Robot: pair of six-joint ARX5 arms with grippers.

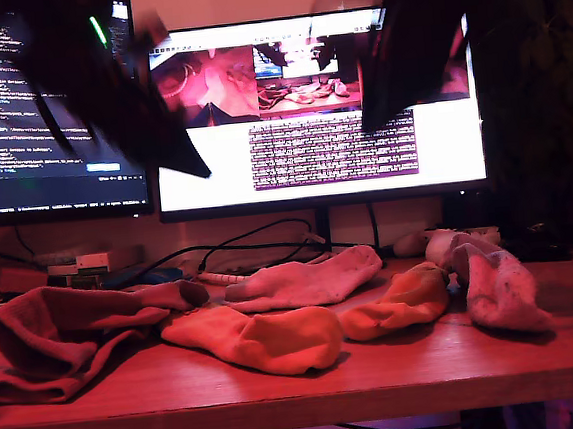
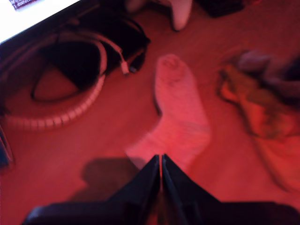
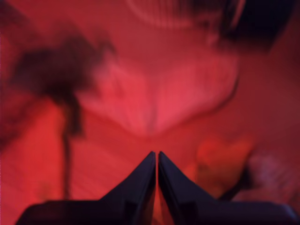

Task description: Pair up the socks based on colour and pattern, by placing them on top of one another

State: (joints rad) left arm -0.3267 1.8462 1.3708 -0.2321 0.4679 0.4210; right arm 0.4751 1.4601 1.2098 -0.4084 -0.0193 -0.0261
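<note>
Several socks lie across the wooden table. A dark maroon sock is at the exterior view's left. Two orange socks lie in the middle, with one pale pink sock behind them and another pale pink sock at the right. Two blurred dark arms hang high above; which is which I cannot tell. My first gripper is shut and empty above a pale pink sock. My second gripper is shut and empty over a blurred pink sock.
Two monitors stand behind the table. Cables and a coiled cord lie near the back edge, beside a white controller. An orange sock lies beside the pink one in the first wrist view.
</note>
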